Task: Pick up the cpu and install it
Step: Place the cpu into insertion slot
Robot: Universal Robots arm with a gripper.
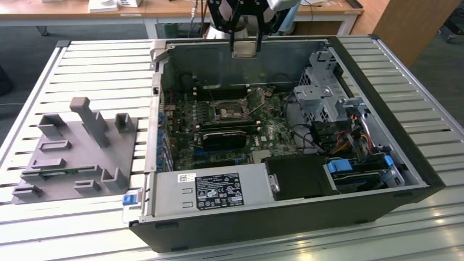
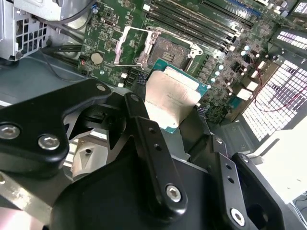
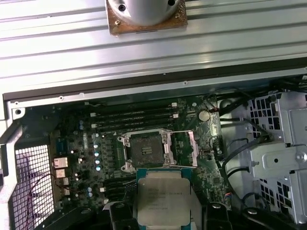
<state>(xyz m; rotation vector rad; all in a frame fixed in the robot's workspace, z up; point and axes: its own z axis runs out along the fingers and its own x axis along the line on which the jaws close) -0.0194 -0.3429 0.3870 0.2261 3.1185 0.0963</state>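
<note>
Where the slatted surface (image 1: 87,70) runs toward the exterior view's left, a grey tray (image 1: 76,155) of moulded holders sits well apart from the work. Next along lies the open computer case (image 1: 290,217), its motherboard (image 1: 217,136) facing up. Near the board's middle is the socket (image 1: 230,111), metal frame swung open, dark centre bare. Above the case's far wall hangs the claw (image 1: 244,43), pinching the cpu (image 1: 245,50) between its fingers by two opposite edges. In the first wrist view the chip's silvery plate shows in the air, short of the socket and not seated.

Handling, as a judgement: light and stiff. The smooth metal top is likely slippery, and the underside is probably delicate. The rim is the sensible place to hold it, as now. A tilt in the grip could bind it against the socket frame.

Toward the exterior view's right stand the drive cage (image 1: 326,92) and a tangle of cables (image 1: 348,136).
</note>
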